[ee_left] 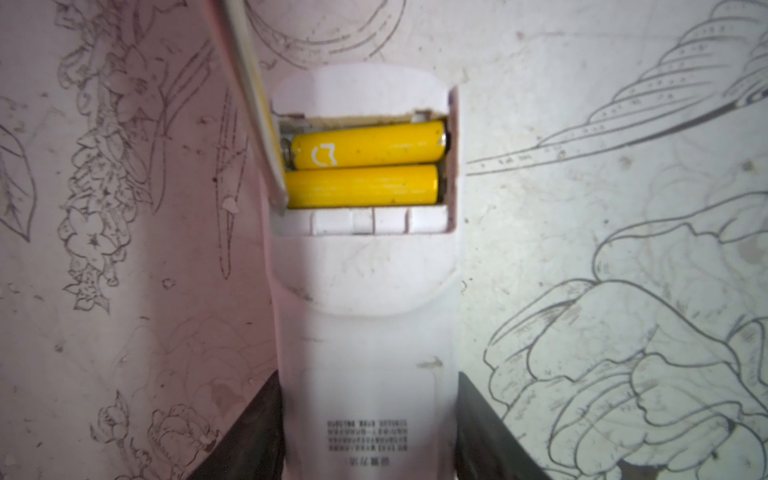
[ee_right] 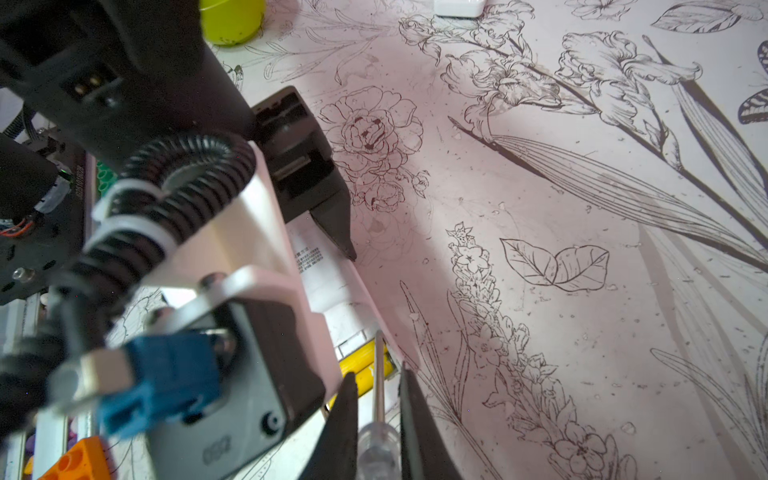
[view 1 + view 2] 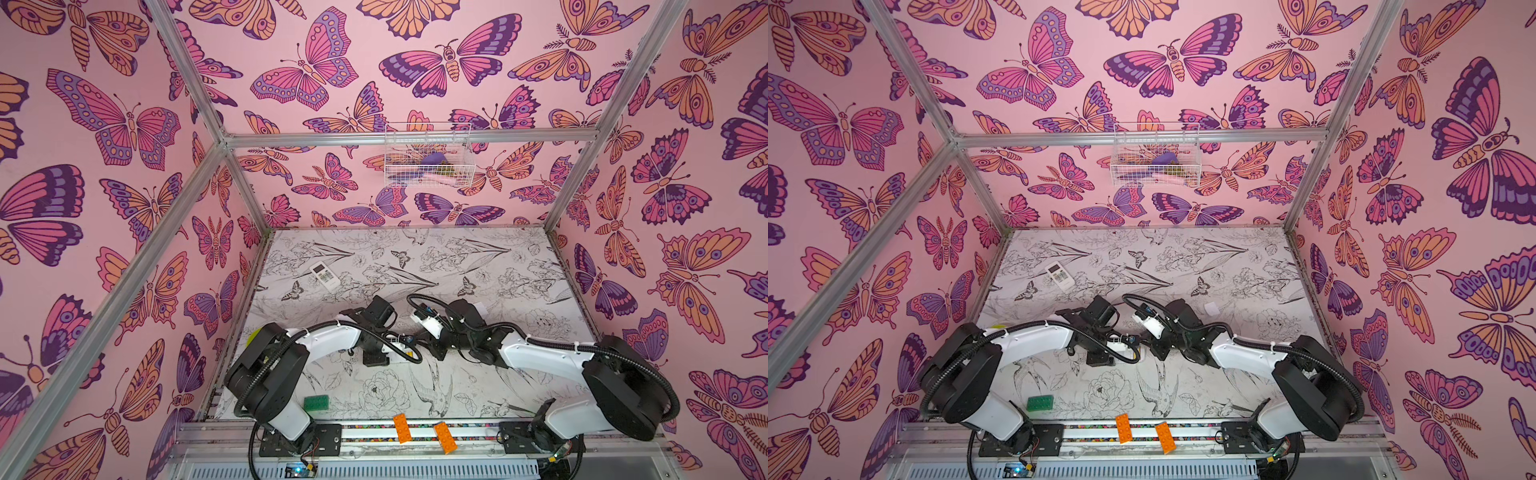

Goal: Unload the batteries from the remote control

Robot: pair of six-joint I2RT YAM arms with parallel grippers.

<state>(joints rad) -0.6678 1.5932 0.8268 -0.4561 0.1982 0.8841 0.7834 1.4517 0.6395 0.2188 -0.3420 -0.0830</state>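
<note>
Clamping the white remote control (image 1: 365, 340) across its width, the left gripper (image 1: 368, 440) presses one dark finger (image 1: 249, 436) against each long edge, its jaws parted only as far as the body fills them. The remote lies back-up on the flower-printed table (image 1: 582, 124). The right gripper (image 2: 379, 415) is clenched on the clear handle of a screwdriver (image 2: 378, 449), whose metal shaft runs forward to the open battery bay (image 1: 361, 220). Two yellow batteries (image 1: 368, 149) lie side by side in that bay, seated, with no cover over them. In the left wrist view the screwdriver's tip sits at one end of the battery nearer the left gripper, just beside the bay's wall. The battery farther from that gripper carries a white logo, a rounded angular mark with no readable words. Past the bay, toward the left gripper, the remote's back bears a block of small dark print in several lines, with a shorter line after it, and the characters are too blurred to read. The right wrist view shows more fine print on the same back, also illegible. A second remote (image 3: 325, 275), face up with a small display, lies well apart toward the table's far left in a top view.
</note>
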